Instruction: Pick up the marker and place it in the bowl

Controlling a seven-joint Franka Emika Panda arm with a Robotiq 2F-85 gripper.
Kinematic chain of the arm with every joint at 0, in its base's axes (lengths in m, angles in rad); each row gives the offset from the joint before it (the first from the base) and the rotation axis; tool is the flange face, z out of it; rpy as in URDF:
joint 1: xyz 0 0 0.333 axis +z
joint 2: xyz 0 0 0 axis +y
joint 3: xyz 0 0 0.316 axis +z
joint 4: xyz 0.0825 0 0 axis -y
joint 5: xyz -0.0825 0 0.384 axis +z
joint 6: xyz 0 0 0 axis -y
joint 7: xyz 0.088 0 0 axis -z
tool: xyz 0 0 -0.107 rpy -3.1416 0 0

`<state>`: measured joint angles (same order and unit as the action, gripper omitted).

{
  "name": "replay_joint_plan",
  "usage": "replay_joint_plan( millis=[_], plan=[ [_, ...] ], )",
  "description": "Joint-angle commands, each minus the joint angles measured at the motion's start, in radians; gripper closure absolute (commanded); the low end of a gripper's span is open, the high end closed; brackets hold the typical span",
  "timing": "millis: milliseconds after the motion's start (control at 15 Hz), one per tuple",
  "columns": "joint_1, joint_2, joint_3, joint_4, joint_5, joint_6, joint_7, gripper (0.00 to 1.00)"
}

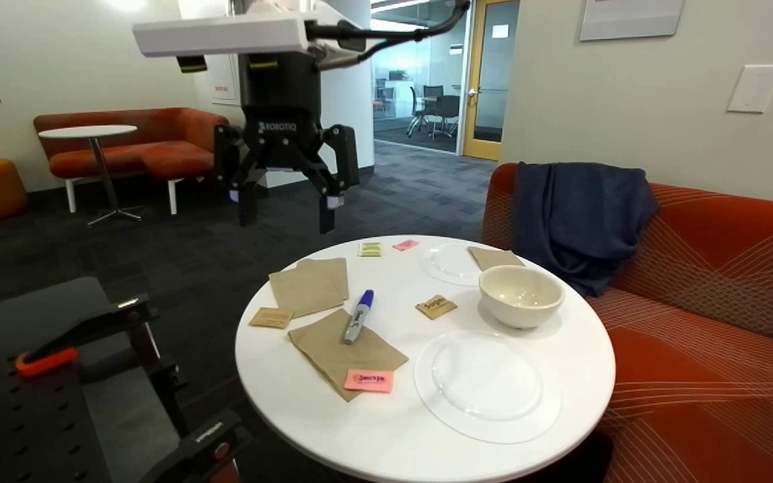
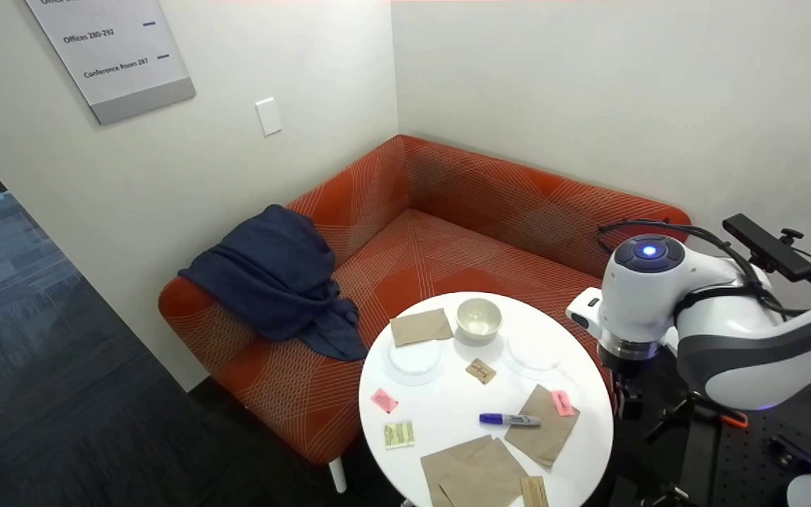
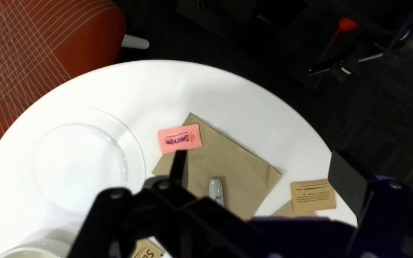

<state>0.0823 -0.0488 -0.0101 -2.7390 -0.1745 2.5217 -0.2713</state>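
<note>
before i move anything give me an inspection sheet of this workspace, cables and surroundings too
surface: round white table, no spills seen
marker: on a brown napkin, blue cap past its edge
bowl: upright, nothing seen inside
clutter: small packets, other napkins, clear-looking plates, one overlapped by a napkin
end effector: open, nothing gripped, apart from the table
cables: black, along the arm
surroundings: red couch with a dark blue cloth draped over it
</note>
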Motion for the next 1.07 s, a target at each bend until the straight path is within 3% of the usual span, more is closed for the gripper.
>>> replay_joint_plan(
  millis=[0,267,400,1000],
  plan=[
    [-0.016,0.017,0.017,0.010,0.000,-0.002,-0.001,0.00],
    [-0.017,0.034,0.017,0.024,-0.001,-0.002,-0.001,0.00],
    [-0.016,0.052,0.016,0.019,0.027,0.074,-0.023,0.00],
    [-0.038,0.328,0.044,0.152,0.040,0.280,-0.035,0.00]
  ],
)
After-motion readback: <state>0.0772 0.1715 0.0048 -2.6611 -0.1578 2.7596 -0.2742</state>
